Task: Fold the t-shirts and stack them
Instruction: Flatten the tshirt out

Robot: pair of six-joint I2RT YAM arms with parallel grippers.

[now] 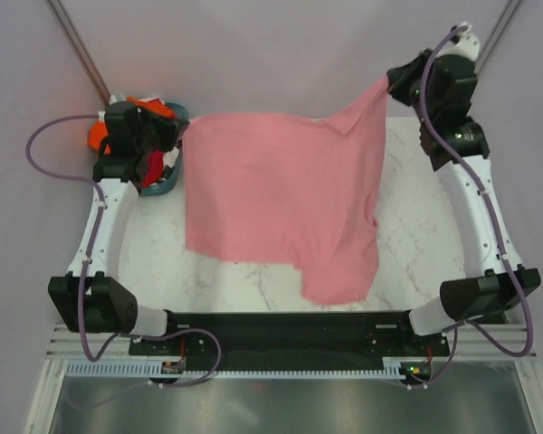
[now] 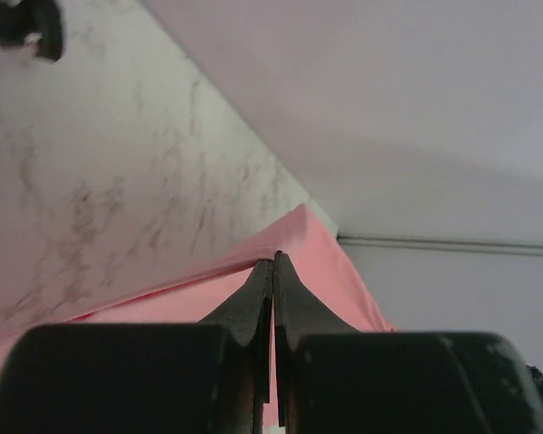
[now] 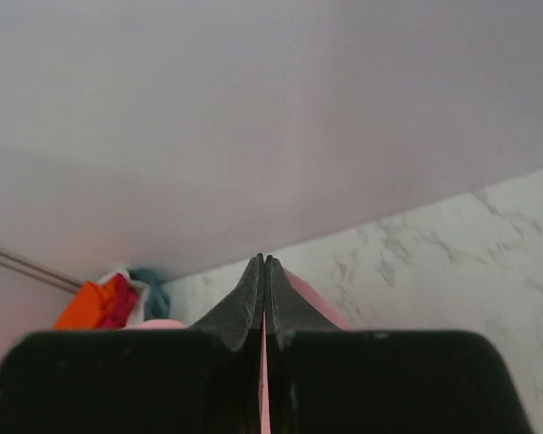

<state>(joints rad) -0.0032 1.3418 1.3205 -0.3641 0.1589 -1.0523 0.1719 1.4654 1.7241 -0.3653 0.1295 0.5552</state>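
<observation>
Nearest, along the bottom of the top view, sits the left arm's base (image 1: 100, 303), with the right arm's base (image 1: 484, 294) to its right. At upper left, a teal basket (image 1: 159, 187) holds an orange t-shirt (image 1: 96, 136) and a red t-shirt (image 1: 150, 168), partly hidden under the left arm. Just beside the basket, the left tool (image 1: 176, 143) is clenched on 1 upper corner of the pink t-shirt (image 1: 281, 199); the left wrist view shows both fingers pressed together with pink cloth pinched at their tips. This shirt stretches across the middle of the white marble surface (image 1: 421, 235), its lowest part trailing toward lower centre. At upper right, the right tool (image 1: 394, 83) is clamped on the other upper corner, lifted higher than the left.
</observation>
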